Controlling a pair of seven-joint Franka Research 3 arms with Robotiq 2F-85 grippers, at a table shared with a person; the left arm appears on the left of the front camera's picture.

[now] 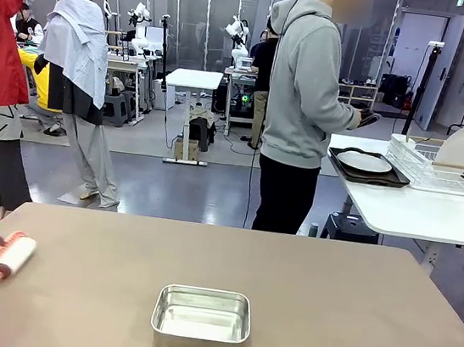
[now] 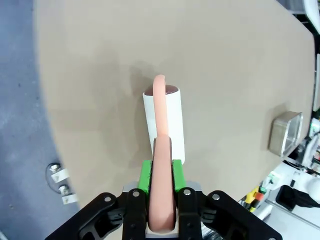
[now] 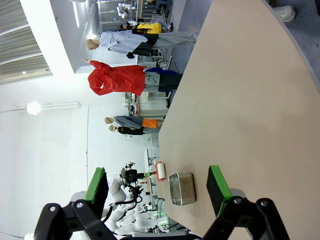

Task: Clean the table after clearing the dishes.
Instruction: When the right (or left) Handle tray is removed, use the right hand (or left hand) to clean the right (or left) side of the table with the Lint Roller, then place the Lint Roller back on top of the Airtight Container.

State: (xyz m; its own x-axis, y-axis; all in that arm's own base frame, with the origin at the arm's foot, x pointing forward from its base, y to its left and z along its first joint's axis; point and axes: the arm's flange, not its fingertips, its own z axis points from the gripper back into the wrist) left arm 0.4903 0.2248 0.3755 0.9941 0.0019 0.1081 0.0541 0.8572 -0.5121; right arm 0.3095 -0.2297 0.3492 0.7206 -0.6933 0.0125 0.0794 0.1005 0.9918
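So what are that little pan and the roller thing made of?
The pan looks like bare metal, probably steel or aluminium: silvery, dull-shiny, with reflections inside. The roller looks like a white paper-wrapped drum on a smooth salmon-pink plastic handle, matte and seamless, clamped in the left claw.

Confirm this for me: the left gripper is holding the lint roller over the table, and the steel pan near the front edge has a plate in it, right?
Not quite. The steel pan is empty, as the front view shows; the plate sits on a dark tray on the white side table. The rest holds: the left gripper is shut on the lint roller over the table.
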